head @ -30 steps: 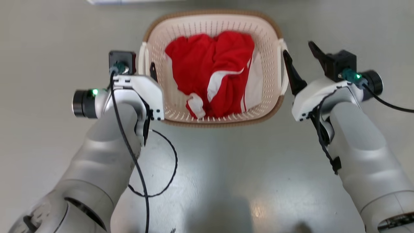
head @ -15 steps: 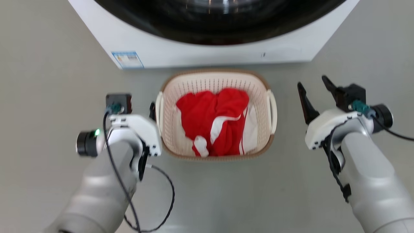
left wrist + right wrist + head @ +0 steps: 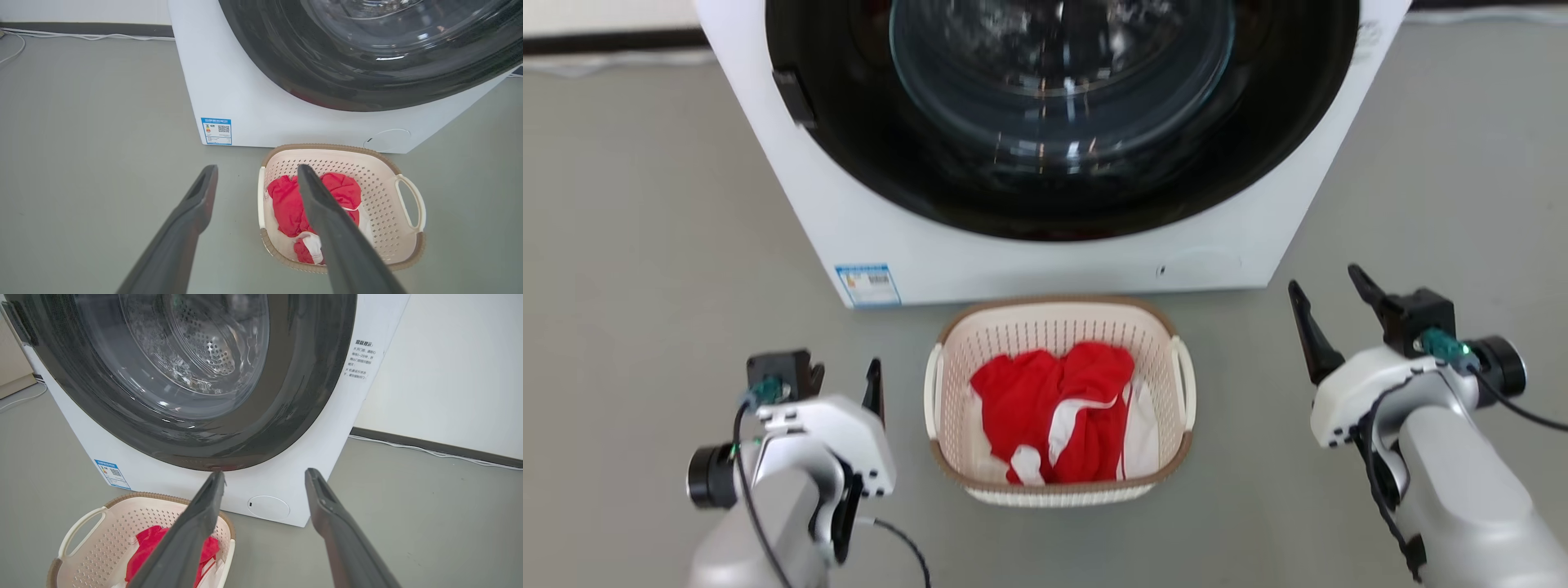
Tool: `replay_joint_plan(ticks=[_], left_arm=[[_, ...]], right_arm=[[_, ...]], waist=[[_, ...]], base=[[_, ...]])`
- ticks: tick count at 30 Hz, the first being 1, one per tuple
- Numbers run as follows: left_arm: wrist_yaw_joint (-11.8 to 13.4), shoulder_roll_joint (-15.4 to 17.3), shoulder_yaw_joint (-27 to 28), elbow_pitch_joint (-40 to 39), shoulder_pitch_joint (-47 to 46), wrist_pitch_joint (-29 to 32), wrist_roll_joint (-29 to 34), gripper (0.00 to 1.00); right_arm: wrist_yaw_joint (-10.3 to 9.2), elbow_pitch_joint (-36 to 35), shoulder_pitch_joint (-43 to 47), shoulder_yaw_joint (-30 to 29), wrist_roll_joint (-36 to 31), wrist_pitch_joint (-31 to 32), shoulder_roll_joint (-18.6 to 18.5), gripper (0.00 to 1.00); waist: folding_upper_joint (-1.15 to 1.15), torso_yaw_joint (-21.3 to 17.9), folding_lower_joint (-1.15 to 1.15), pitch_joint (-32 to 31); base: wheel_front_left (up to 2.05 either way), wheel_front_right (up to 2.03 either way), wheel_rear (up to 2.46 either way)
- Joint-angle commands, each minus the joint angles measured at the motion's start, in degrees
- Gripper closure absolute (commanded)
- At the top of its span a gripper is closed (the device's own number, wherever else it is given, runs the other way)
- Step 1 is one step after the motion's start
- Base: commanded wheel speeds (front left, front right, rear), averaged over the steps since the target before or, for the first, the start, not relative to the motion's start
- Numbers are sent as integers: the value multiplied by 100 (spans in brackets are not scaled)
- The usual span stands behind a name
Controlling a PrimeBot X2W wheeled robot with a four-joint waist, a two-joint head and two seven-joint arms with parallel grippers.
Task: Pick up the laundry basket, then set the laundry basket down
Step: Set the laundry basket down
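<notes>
Vs. 1.0 s ago: the head camera has swung up, bringing the washing machine (image 3: 890, 229) into the top of the head view. That shift is the camera's, not the things'. Relative to the laundry basket (image 3: 1045, 335), though, both my grippers have moved. They were at its side handles and now stand off it.

Left gripper (image 3: 845, 374): lower left of the head view, near the basket's left handle (image 3: 931, 392) with grey floor (image 3: 645, 245) showing between. Fingers spread, nothing in them.
Right gripper (image 3: 1323, 282): right of the head view, well apart from the right handle (image 3: 1186, 384). Fingers spread, empty.

The basket stands upright on the floor at lower centre of the head view, with a red garment (image 3: 1054, 408) inside.

Progress (my judgement): with the basket grounded and both hands let go, the set-down looks done. What is left is at most drawing the arms clear.

Room:
- The basket's far rim lies just before the machine's white front, with a thin strip of floor between, so there is little margin upward in the frame.
- Bare floor lies to the left and right of the basket and toward the bottom edge.
- In the left wrist view one finger (image 3: 318, 204) crosses in front of the basket. The head view shows that gripper beside the basket, not in it.
- A white cable (image 3: 81, 36) runs along the wall at the upper left of that view, well away.
</notes>
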Motion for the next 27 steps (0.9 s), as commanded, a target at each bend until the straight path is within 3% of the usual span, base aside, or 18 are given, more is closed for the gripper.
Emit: replay_joint_plan(ticks=[1, 16, 27], left_arm=[[-35, 235, 324, -291, 162, -61, 169, 0], [34, 620, 1651, -1888, 1704, -61, 830, 0], [110, 551, 2636, -3153, 2810, -61, 1194, 0]], right_arm=[[35, -219, 179, 69, 64, -64, -26, 0], [35, -1315, 1243, 125, 209, -64, -138, 0], [35, -2178, 2186, -157, 235, -64, -52, 0]], waist=[[0, -61, 0, -311], [0, -121, 0, -1073], [0, -206, 0, -1253]], base=[[0, 0, 0], [0, 0, 0], [0, 0, 0]])
